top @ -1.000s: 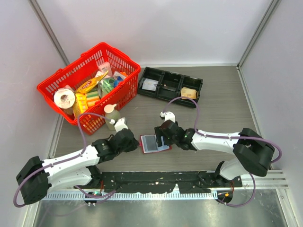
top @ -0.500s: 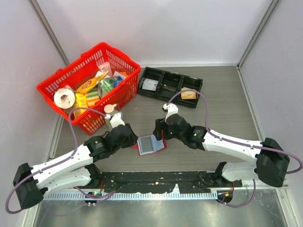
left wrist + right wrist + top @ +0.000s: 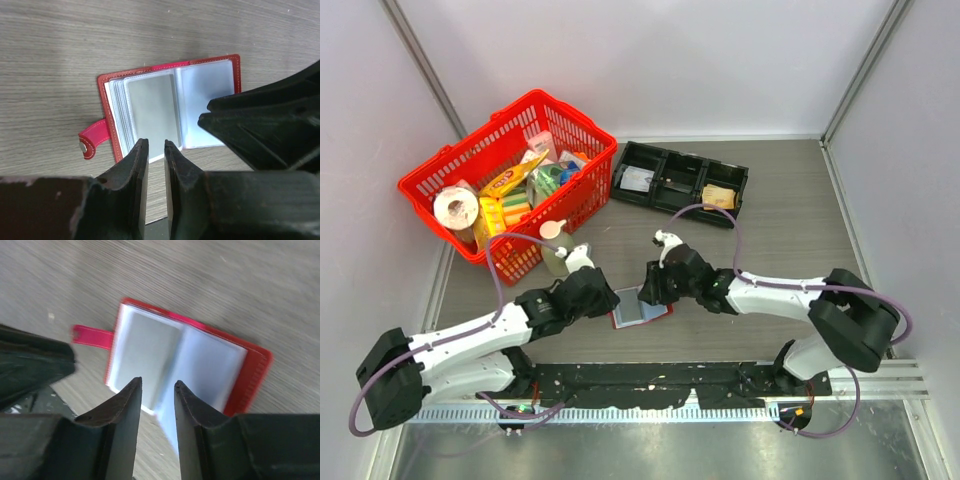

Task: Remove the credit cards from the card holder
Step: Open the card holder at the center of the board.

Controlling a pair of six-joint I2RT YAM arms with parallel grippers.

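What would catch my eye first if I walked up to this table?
Probably the bright red basket, crammed with groceries at the table's far left. Next comes the small red card holder, lying open near the front edge with its shiny clear sleeves showing. The left pincer and the right pincer are poised over it from either side.

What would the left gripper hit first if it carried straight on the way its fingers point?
The open card holder. The left gripper points at its near edge, just short of the grey credit card showing inside. From the wrist view I cannot tell whether the fingertips touch it or hover above.
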